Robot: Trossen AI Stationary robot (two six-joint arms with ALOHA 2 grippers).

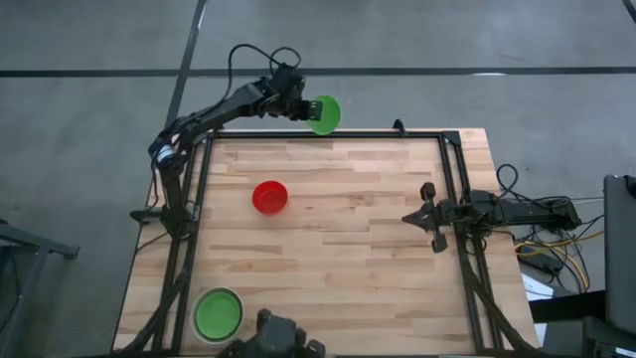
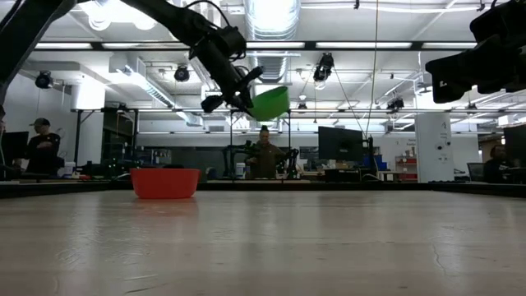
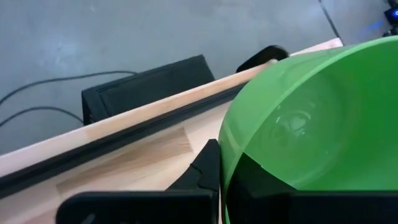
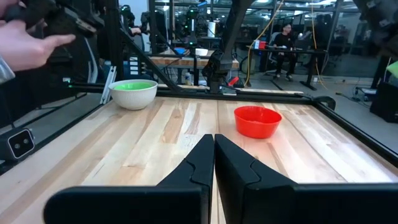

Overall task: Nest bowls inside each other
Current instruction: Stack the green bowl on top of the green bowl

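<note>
My left gripper (image 1: 303, 107) is raised over the table's far edge and shut on a bright green bowl (image 1: 324, 113), which is tilted high in the air (image 2: 269, 103). A red bowl (image 1: 269, 197) stands upright on its base left of the table's middle (image 2: 165, 182). At the near left corner a whitish bowl (image 1: 218, 312) stands with a green bowl (image 4: 133, 86) nested inside it. My right gripper (image 1: 417, 216) waits shut at the right edge, level, touching nothing (image 4: 214, 155). My left gripper pinches the green bowl's rim (image 3: 225, 155), one finger (image 3: 208, 171) outside the wall and the other (image 3: 255, 177) inside the hollow. The fingers slant downward toward the far edge. The bowl is lifted clear of the table and tipped, its opening facing partly sideways.
A black frame rail (image 1: 328, 136) runs along the table's far edge, with more rails down both sides. A person's hand (image 4: 25, 43) shows beyond the near left corner in the right wrist view. Bare wood lies between the red bowl and my right gripper.
</note>
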